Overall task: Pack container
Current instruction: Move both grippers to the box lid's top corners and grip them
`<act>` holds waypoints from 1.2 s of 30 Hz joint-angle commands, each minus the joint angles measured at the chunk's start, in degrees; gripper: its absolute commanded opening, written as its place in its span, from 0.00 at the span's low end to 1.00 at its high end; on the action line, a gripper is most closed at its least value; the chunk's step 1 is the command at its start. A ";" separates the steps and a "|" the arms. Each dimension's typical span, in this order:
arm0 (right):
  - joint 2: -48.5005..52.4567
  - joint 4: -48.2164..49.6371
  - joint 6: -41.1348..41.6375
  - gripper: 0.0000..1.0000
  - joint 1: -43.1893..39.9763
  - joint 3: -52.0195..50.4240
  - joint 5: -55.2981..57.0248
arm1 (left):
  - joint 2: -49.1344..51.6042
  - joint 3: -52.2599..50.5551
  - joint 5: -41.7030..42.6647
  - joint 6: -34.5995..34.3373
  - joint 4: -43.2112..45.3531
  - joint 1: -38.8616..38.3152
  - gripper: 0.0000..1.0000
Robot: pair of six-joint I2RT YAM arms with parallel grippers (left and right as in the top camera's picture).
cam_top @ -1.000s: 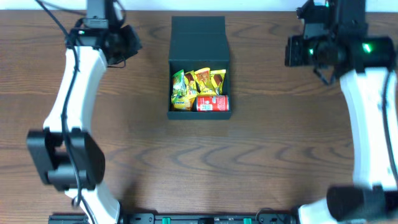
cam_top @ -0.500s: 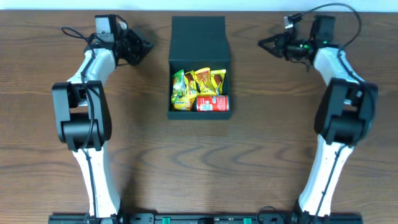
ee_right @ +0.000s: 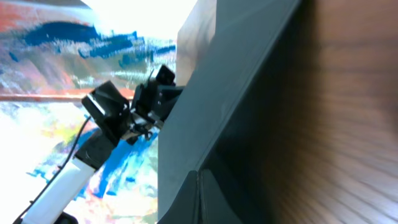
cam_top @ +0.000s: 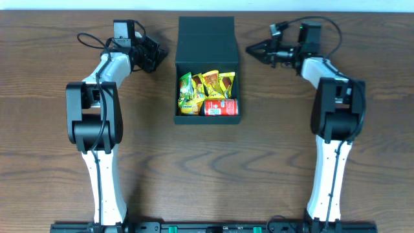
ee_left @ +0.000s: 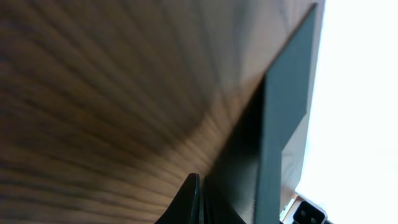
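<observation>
Open-topped container, snack packets within

Matt, smooth dark card on the box. Brown wood grain with a soft sheen on the table. Glossy, crinkled film on the packets, glossy red wrap on the can. Smooth white plastic shells with matt black joints on the left arm and right arm.

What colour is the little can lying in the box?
Red. The small cylindrical can shows best in the overhead view.
</observation>
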 commanded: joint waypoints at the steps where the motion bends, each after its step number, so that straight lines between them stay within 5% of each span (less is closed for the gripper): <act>1: 0.92 -1.64 1.03 0.02 1.40 0.52 0.22 | 1.07 0.26 -0.61 -0.35 -1.62 -0.07 0.06; 29: 3.93 -4.61 3.87 0.01 3.91 0.52 3.54 | 3.32 0.26 4.17 -4.26 4.59 -2.58 0.06; 36: 3.93 3.17 6.12 0.02 4.42 0.52 0.83 | 3.32 0.26 5.25 -4.00 9.42 -3.02 0.06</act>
